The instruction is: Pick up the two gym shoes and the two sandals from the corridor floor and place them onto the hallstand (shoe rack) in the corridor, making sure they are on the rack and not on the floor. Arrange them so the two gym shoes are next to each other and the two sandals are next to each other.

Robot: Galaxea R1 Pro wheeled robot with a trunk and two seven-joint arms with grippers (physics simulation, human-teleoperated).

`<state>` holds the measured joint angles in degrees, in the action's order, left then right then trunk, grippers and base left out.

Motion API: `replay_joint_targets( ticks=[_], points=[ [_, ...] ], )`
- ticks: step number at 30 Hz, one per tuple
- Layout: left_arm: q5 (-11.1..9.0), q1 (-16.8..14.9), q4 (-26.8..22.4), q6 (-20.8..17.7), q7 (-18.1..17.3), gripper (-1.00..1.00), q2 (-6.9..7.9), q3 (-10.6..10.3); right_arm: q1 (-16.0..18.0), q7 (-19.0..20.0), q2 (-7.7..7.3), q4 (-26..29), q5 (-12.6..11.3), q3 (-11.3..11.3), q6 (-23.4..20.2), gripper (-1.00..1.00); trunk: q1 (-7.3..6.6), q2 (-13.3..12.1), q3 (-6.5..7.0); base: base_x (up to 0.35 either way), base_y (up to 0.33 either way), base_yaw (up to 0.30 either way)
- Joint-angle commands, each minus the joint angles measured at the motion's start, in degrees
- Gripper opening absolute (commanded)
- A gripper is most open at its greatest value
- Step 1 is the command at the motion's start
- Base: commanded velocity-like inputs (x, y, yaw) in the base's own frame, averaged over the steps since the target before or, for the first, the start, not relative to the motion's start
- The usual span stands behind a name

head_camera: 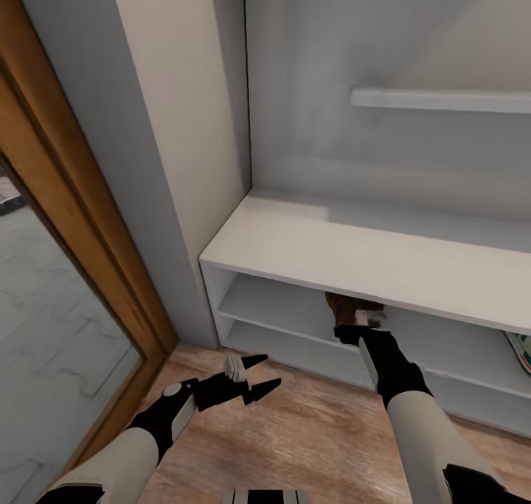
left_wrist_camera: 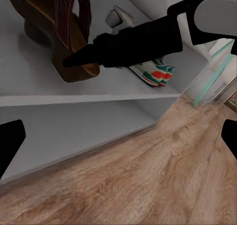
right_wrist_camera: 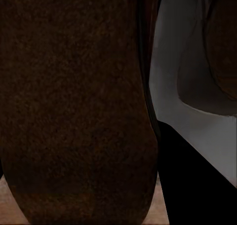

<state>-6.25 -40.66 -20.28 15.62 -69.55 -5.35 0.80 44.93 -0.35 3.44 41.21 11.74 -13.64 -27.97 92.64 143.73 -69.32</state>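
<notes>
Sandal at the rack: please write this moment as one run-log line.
right gripper: holds sandal at hallstand upper open shelf | left gripper: open, over floor | gym shoe: on rack

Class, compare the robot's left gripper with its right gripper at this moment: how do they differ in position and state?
The left gripper hangs over the corridor floor in front of the hallstand; the right gripper reaches into its upper shelf opening. The left gripper is open and empty; the right gripper is at a brown sandal, though its grip is hidden. Both have black fingers.

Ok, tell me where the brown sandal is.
The brown sandal sits on the hallstand's upper open shelf, at the right gripper, left of a gym shoe.
</notes>
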Motion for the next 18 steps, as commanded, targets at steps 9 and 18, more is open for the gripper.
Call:
replay_joint_targets(
  ticks=[9, 18],
  points=[
    [-0.1, 0.0, 0.1, 0.3, -0.1, 1.0, -0.01, 0.1, 0.0, 0.1, 0.07, 0.1, 0.4, -0.2, -0.3, -1.0, 0.02, 0.0, -0.05, 0.078, 0.028, 0.0],
    [-0.1, 0.0, 0.1, 0.3, -0.1, 1.0, -0.4, 0.1, 0.0, 0.1, 0.07, 0.1, 0.4, -0.2, -0.3, -1.0, 0.02, 0.0, -0.05, 0.143, 0.0, 0.0]
  ],
)
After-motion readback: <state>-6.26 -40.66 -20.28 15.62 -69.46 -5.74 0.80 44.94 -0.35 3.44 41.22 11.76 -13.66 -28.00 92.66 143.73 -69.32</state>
